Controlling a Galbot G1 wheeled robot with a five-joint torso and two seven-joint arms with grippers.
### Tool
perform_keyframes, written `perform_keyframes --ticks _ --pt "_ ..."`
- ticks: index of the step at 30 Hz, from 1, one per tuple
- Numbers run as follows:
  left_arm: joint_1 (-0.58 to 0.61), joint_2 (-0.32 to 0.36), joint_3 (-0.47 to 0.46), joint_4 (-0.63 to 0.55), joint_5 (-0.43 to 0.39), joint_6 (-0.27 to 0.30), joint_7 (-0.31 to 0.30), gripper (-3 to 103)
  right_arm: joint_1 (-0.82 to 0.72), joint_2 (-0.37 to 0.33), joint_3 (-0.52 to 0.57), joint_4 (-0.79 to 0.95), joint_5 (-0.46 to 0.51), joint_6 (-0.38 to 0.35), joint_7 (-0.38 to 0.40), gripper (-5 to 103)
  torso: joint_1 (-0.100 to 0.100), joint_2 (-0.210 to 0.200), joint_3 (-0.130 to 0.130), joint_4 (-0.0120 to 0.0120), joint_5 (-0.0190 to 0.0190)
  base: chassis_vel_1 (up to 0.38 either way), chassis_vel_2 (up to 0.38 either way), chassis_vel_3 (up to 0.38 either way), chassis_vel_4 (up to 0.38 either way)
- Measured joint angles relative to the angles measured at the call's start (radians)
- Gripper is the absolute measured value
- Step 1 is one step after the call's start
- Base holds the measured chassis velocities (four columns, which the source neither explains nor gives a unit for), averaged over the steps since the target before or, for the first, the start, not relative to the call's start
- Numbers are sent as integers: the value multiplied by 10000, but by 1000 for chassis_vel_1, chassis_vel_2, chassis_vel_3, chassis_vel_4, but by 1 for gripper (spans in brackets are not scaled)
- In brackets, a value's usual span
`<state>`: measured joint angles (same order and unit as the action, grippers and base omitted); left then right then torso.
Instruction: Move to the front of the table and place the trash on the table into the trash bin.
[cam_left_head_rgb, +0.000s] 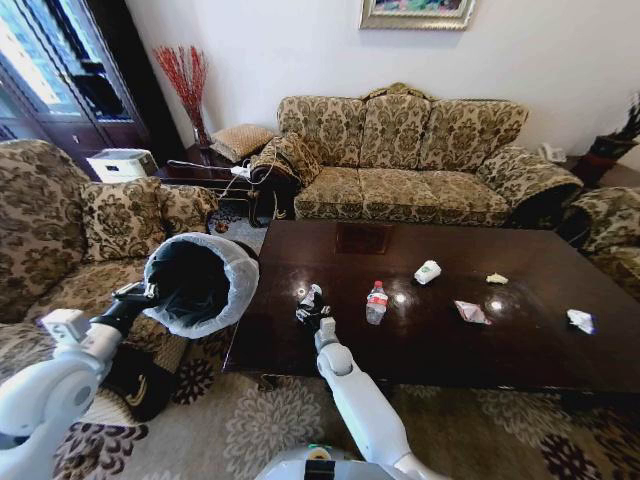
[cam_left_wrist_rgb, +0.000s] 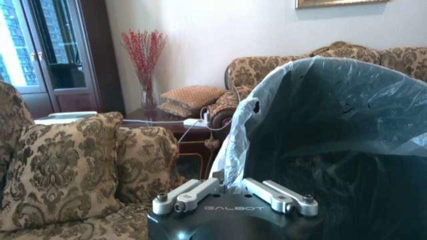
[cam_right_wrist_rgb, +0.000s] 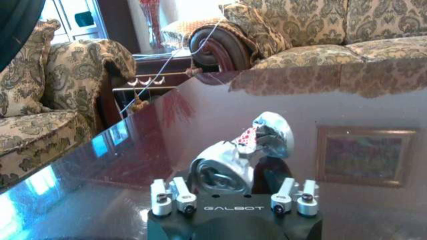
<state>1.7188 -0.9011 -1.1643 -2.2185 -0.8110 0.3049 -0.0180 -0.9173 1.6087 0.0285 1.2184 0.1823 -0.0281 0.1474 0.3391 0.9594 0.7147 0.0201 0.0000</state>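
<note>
The trash bin (cam_left_head_rgb: 200, 285), black with a whitish bag liner, hangs tilted beside the table's left end, its mouth turned up and toward me. My left gripper (cam_left_head_rgb: 140, 294) is shut on the trash bin's rim (cam_left_wrist_rgb: 230, 186). My right gripper (cam_left_head_rgb: 312, 313) rests on the tabletop near its front left, open, with a crushed silvery drink can between its fingers. Other trash lies farther right: a clear bottle with a red cap (cam_left_head_rgb: 376, 302), a white paper cup (cam_left_head_rgb: 427, 271), a yellowish scrap (cam_left_head_rgb: 497, 279), a flat wrapper (cam_left_head_rgb: 470, 312) and a crumpled white wrapper (cam_left_head_rgb: 580, 320).
A patterned sofa (cam_left_head_rgb: 420, 160) stands behind the table, and an armchair with a cushion (cam_left_head_rgb: 120, 215) is at the left, close behind the bin. A side table with cables (cam_left_head_rgb: 215, 172) fills the back-left corner. Patterned carpet (cam_left_head_rgb: 270, 420) lies in front.
</note>
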Motion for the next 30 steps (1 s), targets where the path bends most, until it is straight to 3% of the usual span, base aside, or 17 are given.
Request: perform_keyframes --ticks 1,6,13,19,23,24,26,28,30 --pt "0 0 0 0 0 0 0 0 0 0 0 0 0 0 0 68 0 0 0 0 0 0 0 0 0" --pt "28 20 5 0 -7 6 8 0 34 -5 32 -33 -4 56 -64 47 0 0 0 1 0 0 0 0 0" --pt "102 148 -16 18 -7 8 20 0 -153 -5 112 385 -2 49 -80 34 0 0 0 1 0 0 0 0 0" --pt "377 637 -183 168 -119 18 31 0 -797 -5 230 1685 212 -253 -211 14 -1 0 -1 1 0 0 0 0 0" --pt "335 720 -204 171 -189 18 36 0 -1057 -5 210 2189 225 -311 -276 7 0 0 0 0 0 0 0 0 0" --pt "309 719 -203 167 -203 19 38 0 -1208 -54 203 2517 215 -208 -463 -1 0 0 0 1 1 0 0 0 0" --pt "309 627 -166 117 -196 20 36 0 -1471 -237 263 3058 52 216 -808 8 -1 0 0 0 0 0 0 0 0" --pt "319 590 -139 100 -182 20 58 0 -1511 -270 287 3208 6 290 -820 8 -1 0 -1 0 0 0 0 0 0" --pt "323 506 -58 90 -123 20 107 0 -1480 -277 317 3351 6 318 -621 19 -2 0 -1 0 0 0 0 0 0"
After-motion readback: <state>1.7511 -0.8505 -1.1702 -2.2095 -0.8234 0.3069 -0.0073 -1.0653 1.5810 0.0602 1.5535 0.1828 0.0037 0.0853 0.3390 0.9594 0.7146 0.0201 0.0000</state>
